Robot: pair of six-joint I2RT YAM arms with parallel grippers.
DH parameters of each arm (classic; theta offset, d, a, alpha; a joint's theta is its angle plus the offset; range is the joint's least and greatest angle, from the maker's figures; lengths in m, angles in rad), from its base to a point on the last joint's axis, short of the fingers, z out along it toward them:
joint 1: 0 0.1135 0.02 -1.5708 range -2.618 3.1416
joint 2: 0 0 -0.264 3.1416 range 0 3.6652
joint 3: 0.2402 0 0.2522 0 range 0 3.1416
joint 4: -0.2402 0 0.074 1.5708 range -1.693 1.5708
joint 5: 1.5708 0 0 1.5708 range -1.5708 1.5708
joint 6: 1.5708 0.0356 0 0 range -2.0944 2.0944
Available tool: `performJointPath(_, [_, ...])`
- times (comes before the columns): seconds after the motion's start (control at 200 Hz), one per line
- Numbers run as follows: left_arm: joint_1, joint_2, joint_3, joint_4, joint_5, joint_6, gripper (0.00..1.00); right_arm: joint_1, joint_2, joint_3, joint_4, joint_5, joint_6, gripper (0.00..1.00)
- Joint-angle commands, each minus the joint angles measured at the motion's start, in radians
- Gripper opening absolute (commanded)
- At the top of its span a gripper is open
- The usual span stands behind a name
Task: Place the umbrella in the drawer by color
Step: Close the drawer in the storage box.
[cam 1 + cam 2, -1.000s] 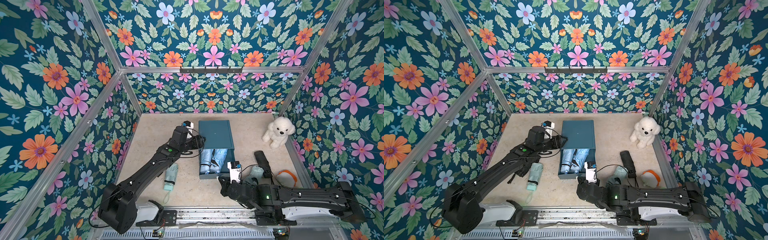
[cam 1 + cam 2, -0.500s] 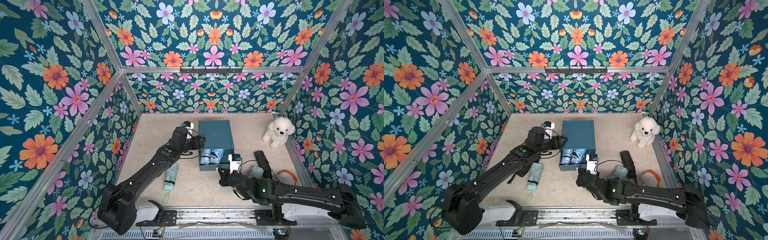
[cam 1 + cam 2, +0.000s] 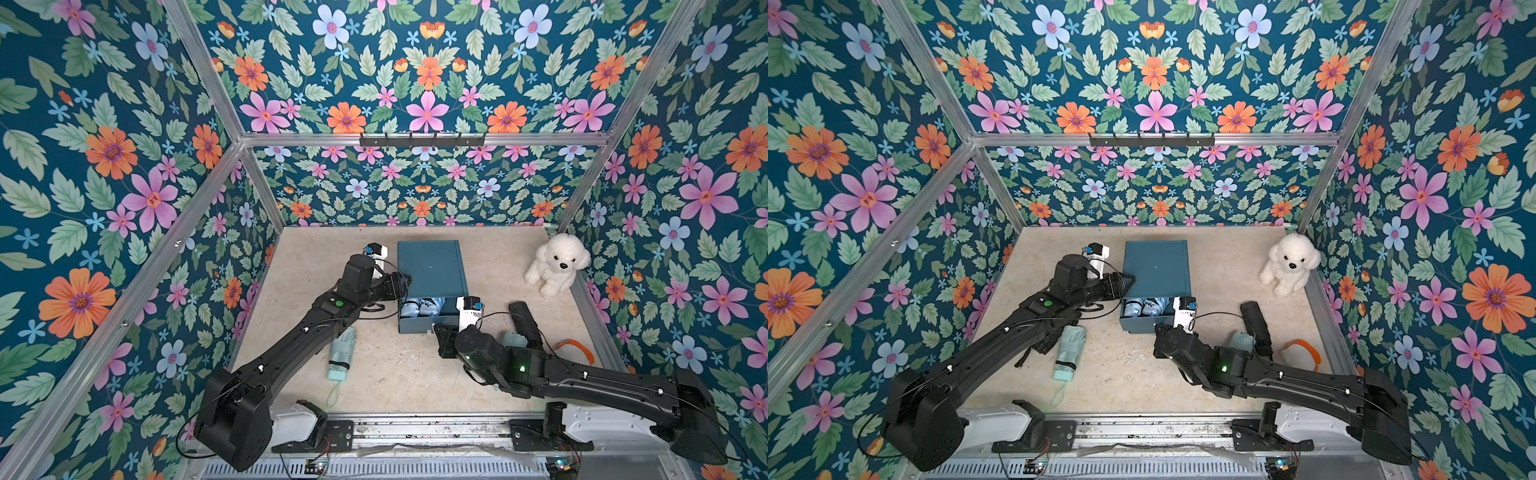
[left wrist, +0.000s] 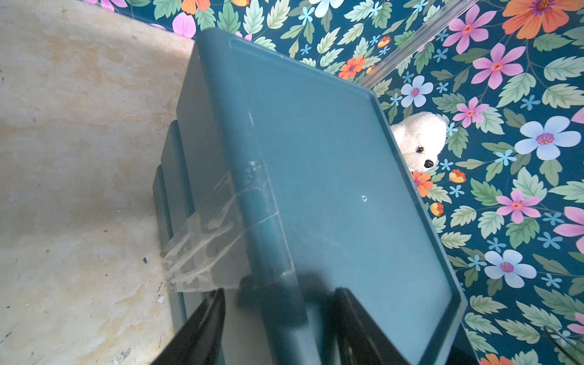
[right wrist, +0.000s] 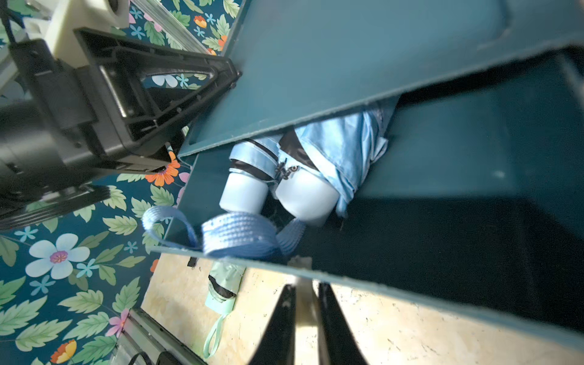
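Note:
A teal cabinet [image 3: 430,266] stands mid-floor with its drawer [image 3: 419,326] pulled out a little. Light blue umbrellas [image 5: 303,189] lie inside, and a blue strap [image 5: 240,234] hangs over the drawer's front wall. My right gripper [image 5: 306,289] is at the drawer front, its jaws narrowly set on the pale handle tab [image 5: 300,264]. My left gripper [image 4: 279,294] is open and straddles the cabinet's left top edge [image 4: 259,221]. A mint-green umbrella [image 3: 343,353] lies on the floor beside the left arm. A black umbrella [image 3: 525,324] and a pale teal one [image 3: 513,338] lie by the right arm.
A white plush dog [image 3: 555,264] sits in the back right corner. An orange and white item [image 3: 1302,351] lies near the right wall. Flowered walls enclose the floor on three sides, and a metal rail [image 3: 415,432] runs along the front.
The drawer has slid back into the cabinet and now shows only a short part. My right gripper moved with it toward the cabinet. The left arm stayed put.

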Motion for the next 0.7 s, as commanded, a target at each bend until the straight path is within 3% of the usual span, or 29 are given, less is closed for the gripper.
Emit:
performJointPath(0.0, [0.0,0.005,-0.006,-0.103,-0.002,0.021,0.6,0.025,-0.032,0.034,-0.075,0.043,-0.05,0.25])
performJointPath(0.155, [0.0,-0.005,-0.01,-0.094,-0.009,0.011,0.6,0.084,-0.059,0.127,-0.161,0.086,-0.065,0.29])
performJointPath(0.285, [0.001,-0.007,-0.005,-0.092,-0.012,0.009,0.61,0.093,-0.008,0.208,-0.139,0.047,-0.09,0.32])
performJointPath(0.455, [0.0,-0.002,0.001,-0.101,-0.018,0.013,0.61,0.027,0.112,0.319,-0.095,-0.059,-0.122,0.28])
performJointPath(0.695, [0.0,0.002,-0.002,-0.102,-0.02,0.014,0.61,-0.038,0.181,0.344,-0.104,-0.156,-0.107,0.24])
